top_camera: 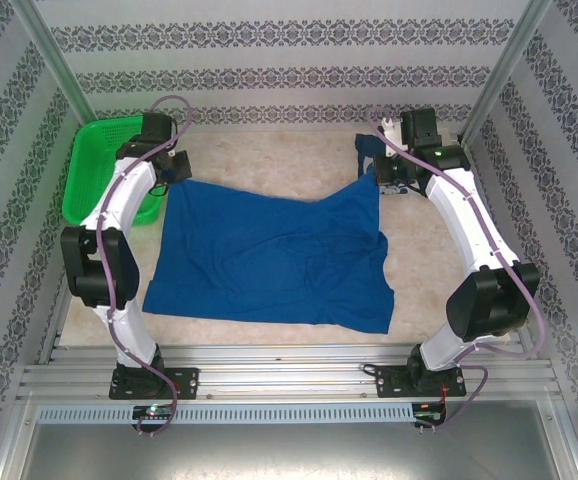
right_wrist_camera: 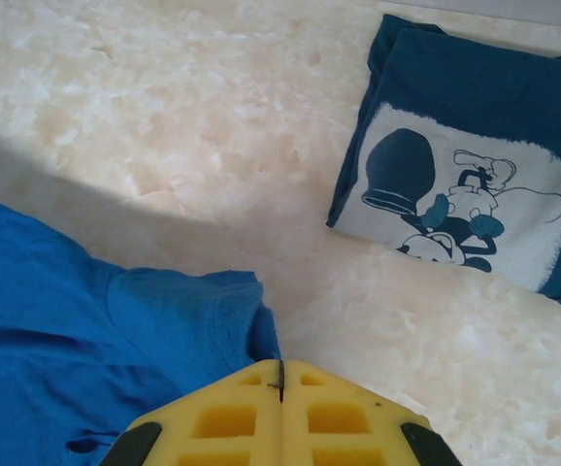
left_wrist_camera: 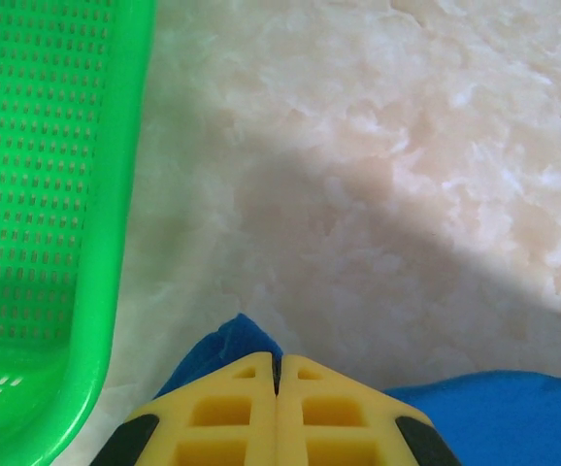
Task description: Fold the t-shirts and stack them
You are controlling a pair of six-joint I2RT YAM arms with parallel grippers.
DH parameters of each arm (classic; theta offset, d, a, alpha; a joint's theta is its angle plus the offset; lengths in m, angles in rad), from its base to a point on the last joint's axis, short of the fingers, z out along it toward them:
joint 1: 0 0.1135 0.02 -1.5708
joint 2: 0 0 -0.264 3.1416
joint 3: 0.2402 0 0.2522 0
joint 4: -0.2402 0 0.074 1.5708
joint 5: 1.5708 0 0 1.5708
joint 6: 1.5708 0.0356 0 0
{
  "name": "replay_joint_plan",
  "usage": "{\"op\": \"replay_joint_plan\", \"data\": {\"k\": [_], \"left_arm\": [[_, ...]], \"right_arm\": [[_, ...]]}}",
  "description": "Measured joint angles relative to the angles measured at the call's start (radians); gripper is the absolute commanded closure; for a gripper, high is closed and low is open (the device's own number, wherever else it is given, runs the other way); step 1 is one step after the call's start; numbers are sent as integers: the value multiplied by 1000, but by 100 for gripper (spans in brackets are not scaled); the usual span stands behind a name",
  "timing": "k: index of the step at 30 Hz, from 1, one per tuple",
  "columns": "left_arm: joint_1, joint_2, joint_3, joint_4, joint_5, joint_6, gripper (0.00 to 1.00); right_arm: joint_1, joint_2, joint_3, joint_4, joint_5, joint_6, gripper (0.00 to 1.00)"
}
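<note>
The left arm (top_camera: pixel 119 210) and right arm (top_camera: pixel 466 215) are white with black joints and thin purple cables (top_camera: pixel 174 98). Left tool (left_wrist_camera: pixel 277 367) and right tool (right_wrist_camera: pixel 280 369) have yellow fingers (left_wrist_camera: pixel 224 416) with square pockets.

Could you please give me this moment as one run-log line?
left hand: shut on shirt, far-left corner | right hand: shut on far-right corner | shirt: spread out, unfolded | folded shirt: far right, print up

Green mesh basket (top_camera: pixel 87 165) — far-left on marbled table (top_camera: pixel 269 158).
</note>
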State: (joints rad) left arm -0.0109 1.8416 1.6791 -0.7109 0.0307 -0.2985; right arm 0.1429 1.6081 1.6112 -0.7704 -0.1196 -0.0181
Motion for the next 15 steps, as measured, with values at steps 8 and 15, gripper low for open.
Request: {"op": "replay_joint_plan", "data": {"k": [8, 15], "left_arm": [[0, -138, -48, 28, 3, 14, 100], [0, -177, -96, 59, 20, 34, 100]], "right_arm": [[23, 5, 52, 13, -32, -16, 100], [56, 71, 123, 19, -39, -60, 100]]}}
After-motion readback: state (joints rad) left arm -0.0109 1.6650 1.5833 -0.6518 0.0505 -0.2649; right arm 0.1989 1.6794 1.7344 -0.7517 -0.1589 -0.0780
